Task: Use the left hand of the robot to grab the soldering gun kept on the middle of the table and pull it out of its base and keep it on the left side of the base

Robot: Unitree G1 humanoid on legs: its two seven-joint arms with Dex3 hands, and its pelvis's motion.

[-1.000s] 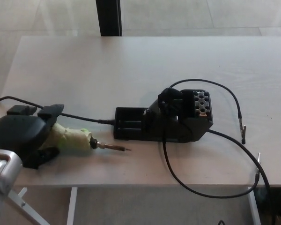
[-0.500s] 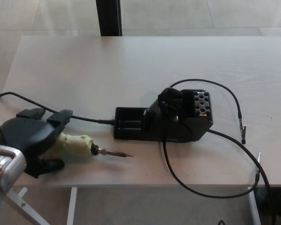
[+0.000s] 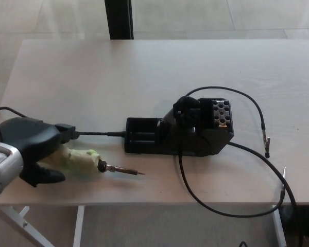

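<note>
While the soldering iron lies flat on the table, out of its base and to that base's left, the left hand sits over its handle end.
Pale wood table top, light floor behind, dark post at the far edge. Base is a black block mid-table with an open, empty-looking tray at its left end and a plate of round holes at its right (some holes look filled, can't tell with what). Cables loop off the right side. Iron has a yellow-green wrapped handle, bare tip pointing right toward the base, near the front edge. Hand covers the handle's rear; thumb low, fingers mostly hidden, so can't tell whether it grips or has let go.
</note>
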